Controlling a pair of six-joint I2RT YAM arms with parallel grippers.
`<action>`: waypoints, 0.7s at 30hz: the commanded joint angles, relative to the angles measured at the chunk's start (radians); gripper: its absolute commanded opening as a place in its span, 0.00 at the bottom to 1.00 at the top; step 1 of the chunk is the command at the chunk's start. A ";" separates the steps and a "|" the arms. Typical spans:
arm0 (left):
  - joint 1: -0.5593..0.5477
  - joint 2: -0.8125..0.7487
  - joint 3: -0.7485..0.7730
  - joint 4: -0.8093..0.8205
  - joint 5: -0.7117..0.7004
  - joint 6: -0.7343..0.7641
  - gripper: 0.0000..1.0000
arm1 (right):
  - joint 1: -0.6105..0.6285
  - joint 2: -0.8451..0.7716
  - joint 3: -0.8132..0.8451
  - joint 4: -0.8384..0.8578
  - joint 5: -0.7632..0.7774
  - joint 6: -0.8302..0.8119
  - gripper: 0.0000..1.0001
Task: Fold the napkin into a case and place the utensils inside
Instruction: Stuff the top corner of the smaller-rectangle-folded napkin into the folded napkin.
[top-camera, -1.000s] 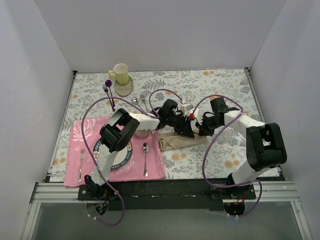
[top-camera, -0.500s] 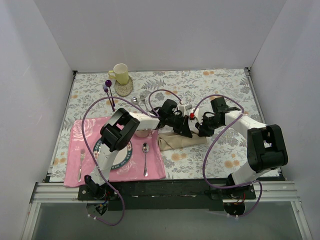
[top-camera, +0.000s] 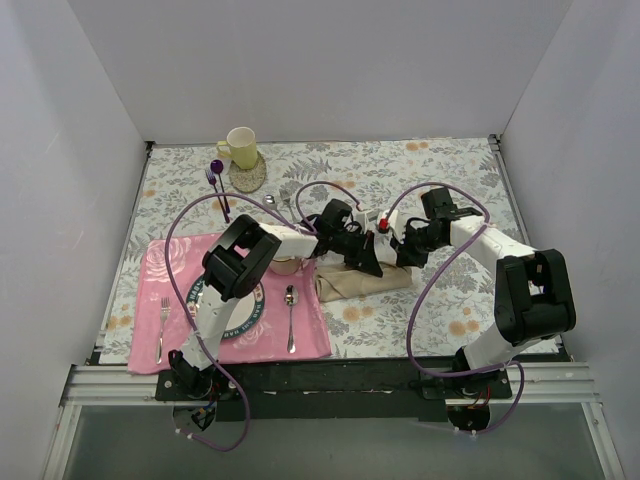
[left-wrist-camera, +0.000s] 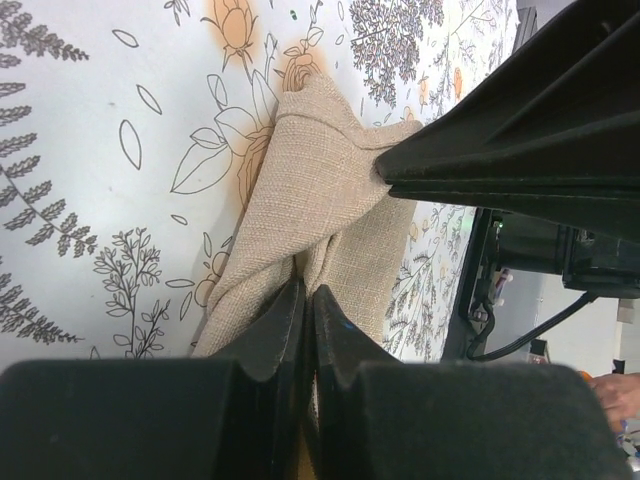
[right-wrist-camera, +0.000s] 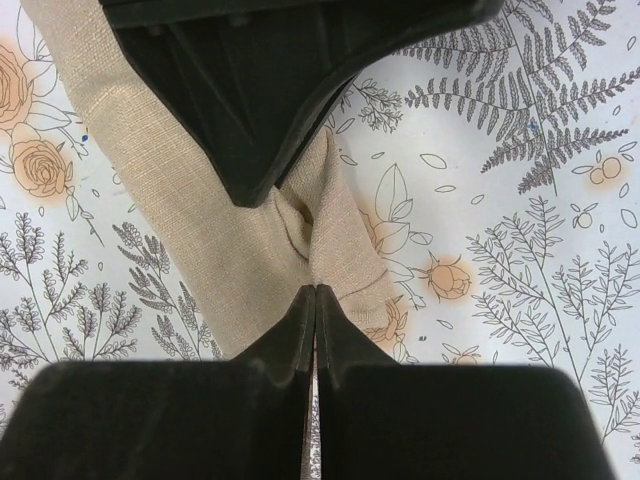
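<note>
Bunched tan napkin (left-wrist-camera: 320, 190) on floral tabletop (left-wrist-camera: 90, 150); left claw (left-wrist-camera: 305, 292) and right claw (right-wrist-camera: 315, 292) both clamped on it, tips facing.

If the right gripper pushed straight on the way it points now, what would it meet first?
The napkin: the right gripper has its shut tips on the bunched fold. Just past that fold the left gripper points back at it, seemingly close, though depth is unclear.

No legible text, label, brand, number or sign appears in any view. On the pink placemat (top-camera: 155, 270) at near left, the plate (top-camera: 257, 312) has a dark rim band with pale marks, too small to read.
</note>
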 joint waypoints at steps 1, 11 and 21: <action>0.022 -0.031 -0.001 -0.004 -0.010 -0.031 0.00 | 0.002 -0.021 -0.008 -0.024 -0.016 -0.045 0.01; 0.032 -0.077 -0.012 0.013 -0.029 -0.099 0.00 | 0.002 -0.050 -0.037 -0.001 0.002 -0.074 0.01; 0.061 -0.002 -0.078 -0.055 -0.069 -0.045 0.00 | -0.001 -0.051 0.015 -0.007 0.014 -0.008 0.01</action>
